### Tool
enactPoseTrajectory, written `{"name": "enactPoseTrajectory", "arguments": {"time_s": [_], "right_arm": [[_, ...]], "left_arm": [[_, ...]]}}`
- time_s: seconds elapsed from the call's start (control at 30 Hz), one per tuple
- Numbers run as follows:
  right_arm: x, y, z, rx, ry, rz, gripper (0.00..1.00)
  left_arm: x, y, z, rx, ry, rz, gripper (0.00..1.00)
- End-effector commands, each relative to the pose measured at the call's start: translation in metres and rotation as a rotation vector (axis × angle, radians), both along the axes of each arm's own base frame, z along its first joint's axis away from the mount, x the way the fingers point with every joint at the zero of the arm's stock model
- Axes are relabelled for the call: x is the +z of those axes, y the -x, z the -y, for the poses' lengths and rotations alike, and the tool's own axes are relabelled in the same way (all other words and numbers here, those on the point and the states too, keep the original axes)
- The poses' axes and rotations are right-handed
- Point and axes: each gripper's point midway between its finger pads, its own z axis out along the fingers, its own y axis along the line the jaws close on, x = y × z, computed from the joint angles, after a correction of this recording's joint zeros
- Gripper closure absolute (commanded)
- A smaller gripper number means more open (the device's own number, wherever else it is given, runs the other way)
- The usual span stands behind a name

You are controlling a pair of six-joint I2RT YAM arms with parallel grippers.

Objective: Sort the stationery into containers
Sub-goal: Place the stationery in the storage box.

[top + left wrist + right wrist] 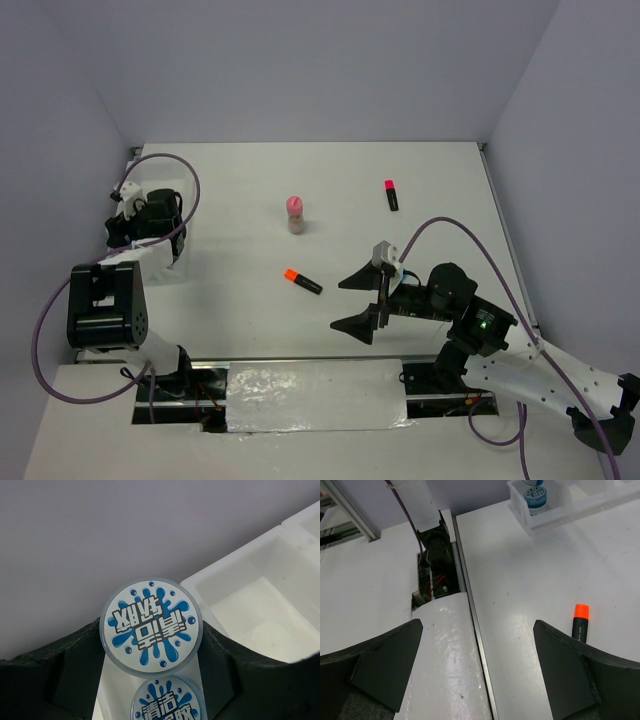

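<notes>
Between grey walls (300,60), a white table (230,200) bears the orange-capped marker (303,282).

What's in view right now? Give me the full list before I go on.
markers: 2, black; orange-capped marker mid-table, pink-capped marker farther back on the right
tube: 1, tan with a pink cap, mid-table behind the orange-capped marker
tray: 1, white, divided, at the table's left edge
tubs: 2, blue and white; upper tub held above the tray, lower tub inside it
table: 1, white
left claw: 1, black, shut on the upper tub over the tray
right claw: 1, black, open and empty, near the orange-capped marker
</notes>
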Motion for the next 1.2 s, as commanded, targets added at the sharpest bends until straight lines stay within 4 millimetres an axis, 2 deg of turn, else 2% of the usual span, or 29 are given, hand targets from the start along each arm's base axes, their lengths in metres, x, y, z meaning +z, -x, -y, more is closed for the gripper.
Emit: {"name": "enactPoseTrajectory", "arguments": {"time_s": [0.0,0.13,0.27,0.43,0.63,0.8,1.0,1.17], "right_arm": [[0.024,0.003,0.002,0.007,-0.04,0.052,0.0],[0.023,0.003,0.003,0.009,-0.033,0.048,0.0],[0.024,0.004,0.003,0.011,-0.038,0.052,0.0],[0.026,0.005,0.004,0.014,-0.04,0.055,0.0],[0.025,0.006,0.005,0.014,-0.039,0.054,0.0],[0.026,0.006,0.004,0.018,-0.043,0.055,0.0],[0.026,0.006,0.003,0.02,-0.041,0.056,0.0],[0.027,0.006,0.003,0.023,-0.044,0.056,0.0]], "left_arm": [[0.016,-0.006,-0.002,0.007,-0.035,0.045,0.89],[0.033,-0.005,-0.008,0.024,-0.063,0.064,0.96],[0.029,-0.005,-0.009,0.005,-0.051,0.068,0.95],[0.023,-0.019,-0.003,-0.081,-0.024,0.056,0.9],[0.016,-0.033,0.003,-0.163,0.001,0.048,0.9],[0.009,-0.027,0.001,-0.126,0.001,0.031,0.9],[0.01,-0.02,-0.001,-0.091,-0.001,0.037,0.87],[0.009,-0.017,0.001,-0.083,-0.008,0.024,0.77]]}}
